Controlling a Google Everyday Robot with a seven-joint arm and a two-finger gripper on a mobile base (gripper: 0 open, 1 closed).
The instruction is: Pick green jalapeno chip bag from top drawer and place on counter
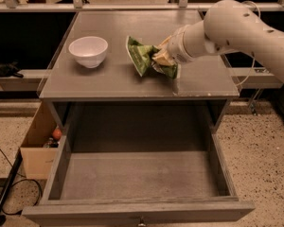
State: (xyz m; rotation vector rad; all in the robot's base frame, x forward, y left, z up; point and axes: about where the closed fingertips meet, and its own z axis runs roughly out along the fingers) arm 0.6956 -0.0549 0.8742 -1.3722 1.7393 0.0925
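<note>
The green jalapeno chip bag [143,56] rests on the grey counter [109,82], right of its middle. My gripper [160,58] comes in from the right on a white arm and is opening at the bag's right side. The bag's lower edge touches the counter top. The top drawer [137,174] stands pulled out below the counter, and its flat grey bottom is bare.
A white bowl [88,51] sits on the counter to the left of the bag. A cardboard box [38,145] with small items stands on the speckled floor to the left of the drawer. A black cable lies on the floor at the lower left.
</note>
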